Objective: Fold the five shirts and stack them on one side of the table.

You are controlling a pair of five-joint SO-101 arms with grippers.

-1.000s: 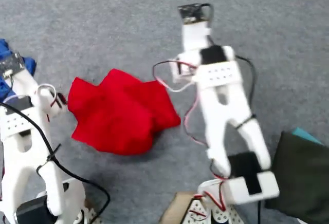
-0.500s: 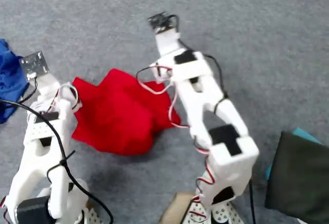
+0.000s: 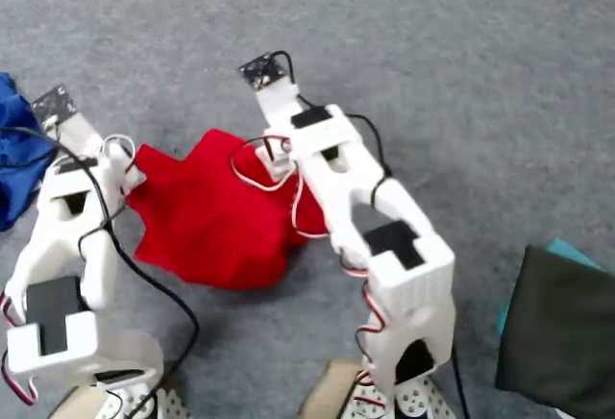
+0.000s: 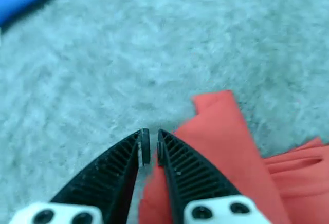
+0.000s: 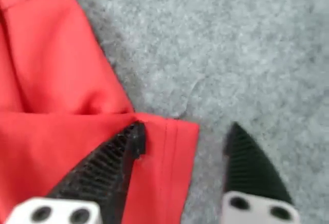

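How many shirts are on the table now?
4: red shirt in the middle, blue shirt at the left edge, dark shirt at the right, teal shirt peeking beneath it. Others may be hidden.

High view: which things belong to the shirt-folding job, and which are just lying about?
Job:
- red shirt, crumpled mid-table
- blue garment at the left edge
- dark folded garment over a teal one at the right edge
- left gripper and right gripper, at the red shirt's corners

Lying about:
- tan board at the near edge
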